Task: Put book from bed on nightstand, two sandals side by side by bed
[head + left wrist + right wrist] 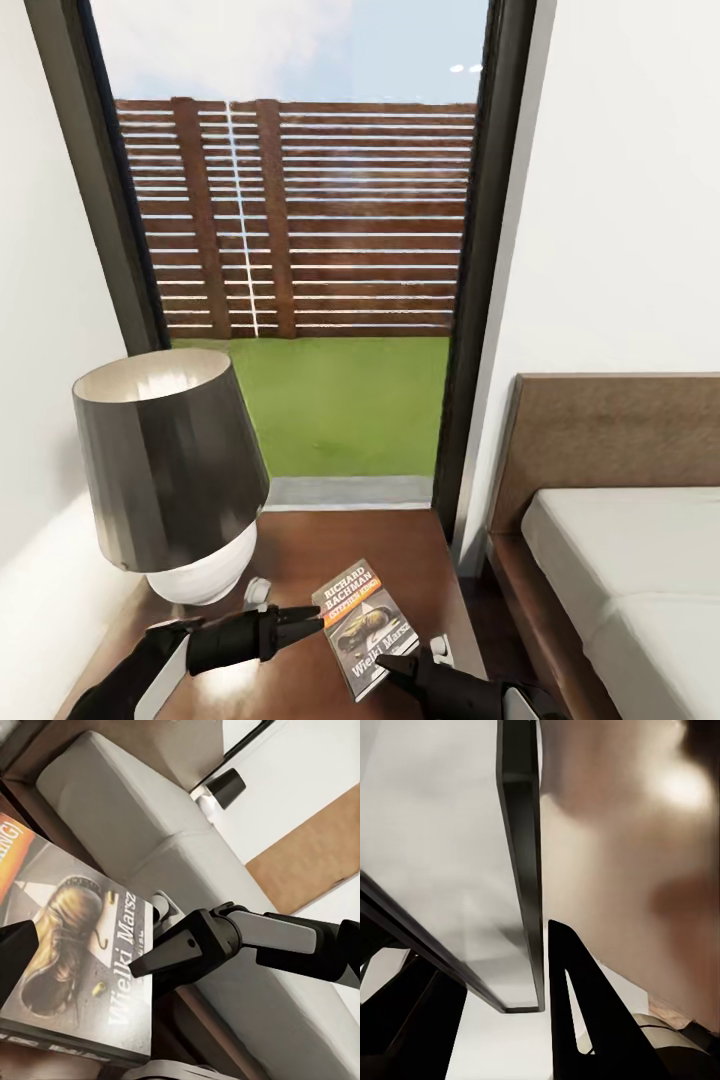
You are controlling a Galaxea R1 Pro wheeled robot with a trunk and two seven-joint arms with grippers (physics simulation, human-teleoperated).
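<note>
Dark wood nightstand [395, 545] w/ glossy top, lamp [170, 480] at left, book [365, 625] held up over the front.

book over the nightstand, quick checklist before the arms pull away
1. Book on nightstand: not yet, still held above the top.
2. Book clear of the lamp: ok, a gap shows.
3. Book within the edge: cannot tell, its near corner is hidden by the right gripper.
4. Left gripper released: cannot tell, tip at the book's edge.
5. Right gripper released: cannot tell.
6. Bed free of the book: ok.
</note>
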